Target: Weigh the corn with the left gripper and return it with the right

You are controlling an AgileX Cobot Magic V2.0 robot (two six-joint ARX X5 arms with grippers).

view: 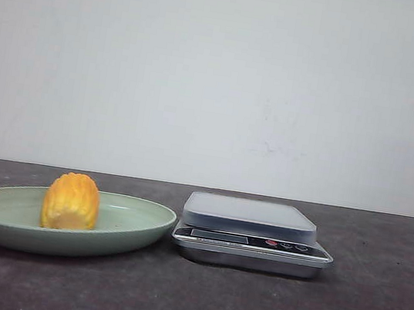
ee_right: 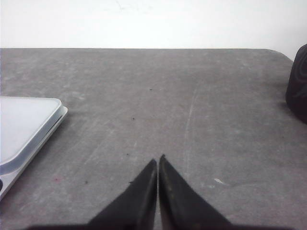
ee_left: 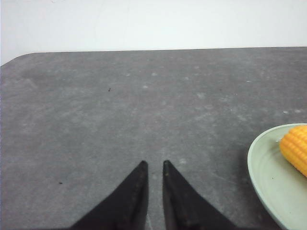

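The front view alone takes in both objects whole: the stubby yellow-orange ridged piece of corn cob (view: pixel 70 202) lies in the shallow pale green oval plate (view: pixel 125 230) on the left part of the dark grey speckled worktop (view: pixel 372 304), with the flat silver kitchen scale (view: pixel 253 236) just beside the plate's right rim, and neither arm shows there. The left wrist view catches only a slice of the plate and the corn's end, off to one side of the left hand (ee_left: pixel 153 165), whose black pointed fingers stand slightly apart with a narrow gap and nothing between them, low over bare worktop near its rounded far-left corner. The right wrist view shows the scale's pale platform corner, while the right hand (ee_right: pixel 158 160) has its fingers pressed almost together, empty, over bare worktop near the far-right corner, where a dark object (ee_right: pixel 297 81) sits at the edge. A plain white wall (view: pixel 219 71) stands behind.
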